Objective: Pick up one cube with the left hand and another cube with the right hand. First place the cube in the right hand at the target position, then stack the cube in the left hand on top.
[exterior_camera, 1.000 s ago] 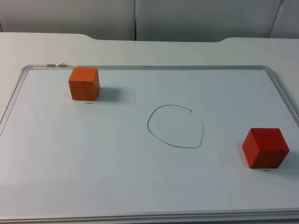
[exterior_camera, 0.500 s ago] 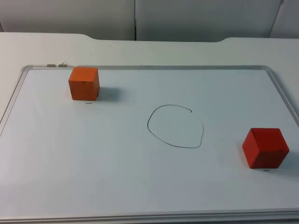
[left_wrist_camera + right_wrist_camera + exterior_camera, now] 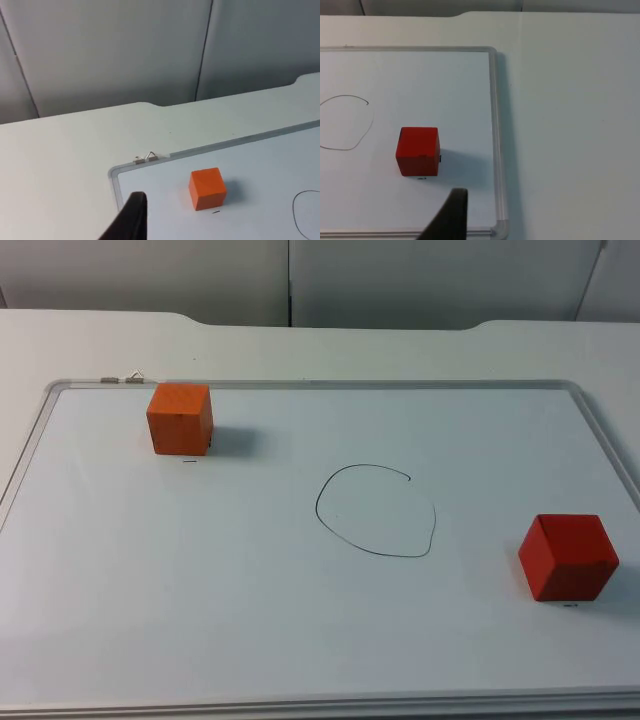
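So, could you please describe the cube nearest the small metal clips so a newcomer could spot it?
Find the whiteboard lying on the table, then its far corner with the clips. The orange cube sits just beside them; the other cube is redder, across the drawn circle.

left hand [image 3: 131, 220]: one black fingertip visible, raised above table | right hand [image 3: 451, 216]: same, raised

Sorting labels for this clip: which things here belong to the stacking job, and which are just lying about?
Job: orange cube, red cube, drawn circle as target.
Lying about: whiteboard, its clip, table.
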